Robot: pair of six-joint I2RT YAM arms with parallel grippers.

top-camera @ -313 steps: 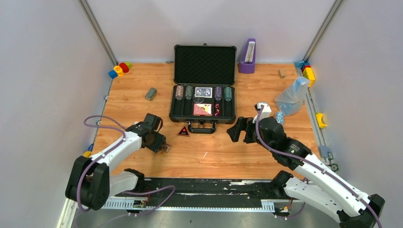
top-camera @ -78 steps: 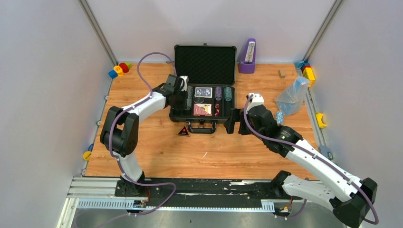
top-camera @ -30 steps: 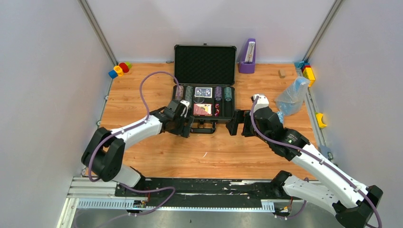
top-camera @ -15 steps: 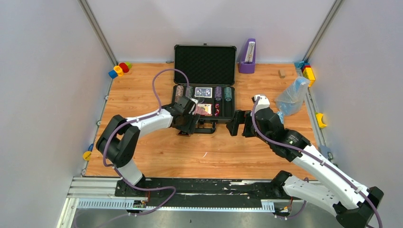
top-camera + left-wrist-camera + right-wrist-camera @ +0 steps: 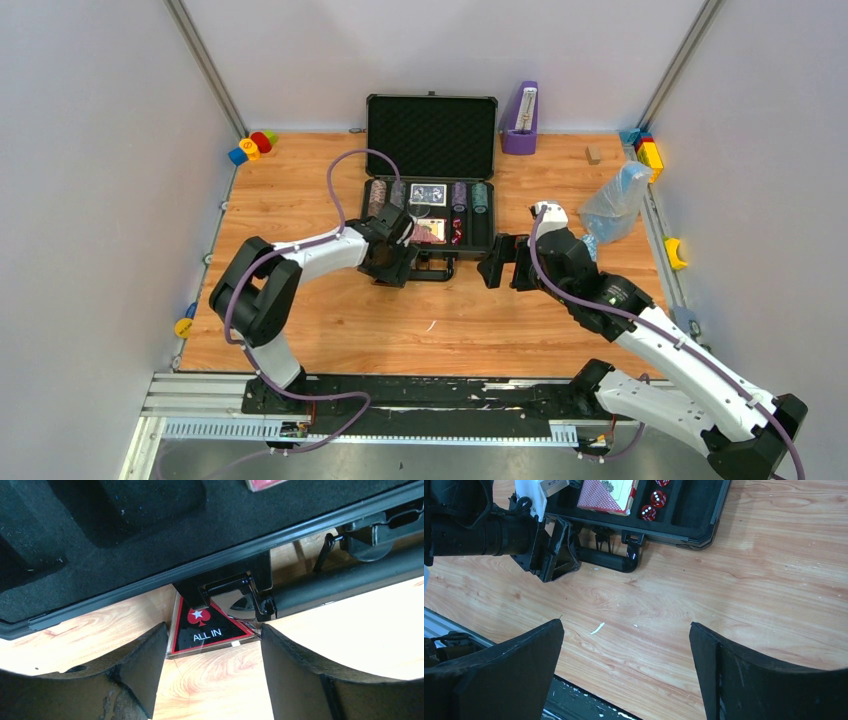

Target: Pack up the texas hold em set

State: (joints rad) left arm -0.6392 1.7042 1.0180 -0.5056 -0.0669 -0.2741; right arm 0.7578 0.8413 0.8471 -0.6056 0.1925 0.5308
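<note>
Most of the light wooden table (image 5: 300, 170) at 6 o'clock of the black rectangular hard case with foam lining (image 5: 431, 137) is bare board, room enough for both arms to swing. The case lies open at the table's middle, lid standing at 12 o'clock. It looks stiff and heavy, best shifted by the black bar handle (image 5: 609, 561) on its 6 o'clock wall. The right gripper (image 5: 625, 630) hangs released and wide just off the case's 5 o'clock corner, holding nothing. The left gripper (image 5: 390, 262) sits low at the 7 o'clock edge, jaws spread either side of the dark red glossy "ALL IN" triangle (image 5: 206, 630), not closed on it. That triangle lies flat on the wood, its apex tucked under the case's black latch (image 5: 235, 587). It seems light, rigid, thin and slick, so I judge it wants pinching across its two lower corners, then drawing toward 6 o'clock before any lift, since latch and rim crowd it at 12 o'clock.
</note>
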